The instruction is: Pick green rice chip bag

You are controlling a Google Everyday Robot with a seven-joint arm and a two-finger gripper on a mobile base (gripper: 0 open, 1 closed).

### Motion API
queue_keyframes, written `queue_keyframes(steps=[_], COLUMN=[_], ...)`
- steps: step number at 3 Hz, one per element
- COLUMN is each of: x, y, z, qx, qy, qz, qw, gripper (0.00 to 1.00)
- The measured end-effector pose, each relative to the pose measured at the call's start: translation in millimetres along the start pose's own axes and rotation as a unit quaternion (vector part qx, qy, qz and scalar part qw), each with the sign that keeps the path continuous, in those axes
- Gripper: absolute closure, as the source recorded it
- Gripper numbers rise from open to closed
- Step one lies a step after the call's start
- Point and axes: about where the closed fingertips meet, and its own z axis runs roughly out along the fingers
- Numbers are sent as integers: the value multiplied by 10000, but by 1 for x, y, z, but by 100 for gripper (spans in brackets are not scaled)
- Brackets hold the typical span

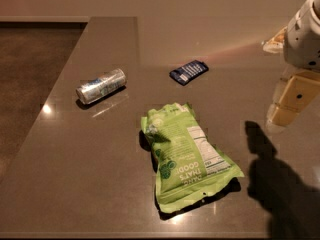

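The green rice chip bag (184, 156) lies flat on the grey counter (75, 174), in the middle near the front edge. It is lime green and crinkled, with white lettering and a white nutrition label facing up. My gripper (290, 104) hangs at the right edge of the view, above the counter and well to the right of the bag, apart from it. Its tan fingers point down and hold nothing that shows.
A silver can (100, 86) lies on its side at the back left. A small dark blue packet (188, 72) lies behind the bag. The counter's left edge drops to a dark floor. The arm's shadow falls on the counter at the front right.
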Motion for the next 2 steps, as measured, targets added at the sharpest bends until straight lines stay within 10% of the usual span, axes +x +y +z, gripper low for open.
queue_keyframes(steps=[2], x=[-11], y=[6], z=[2], qx=[-23], qy=[-184], qz=[25], qw=[9998], gripper=[0])
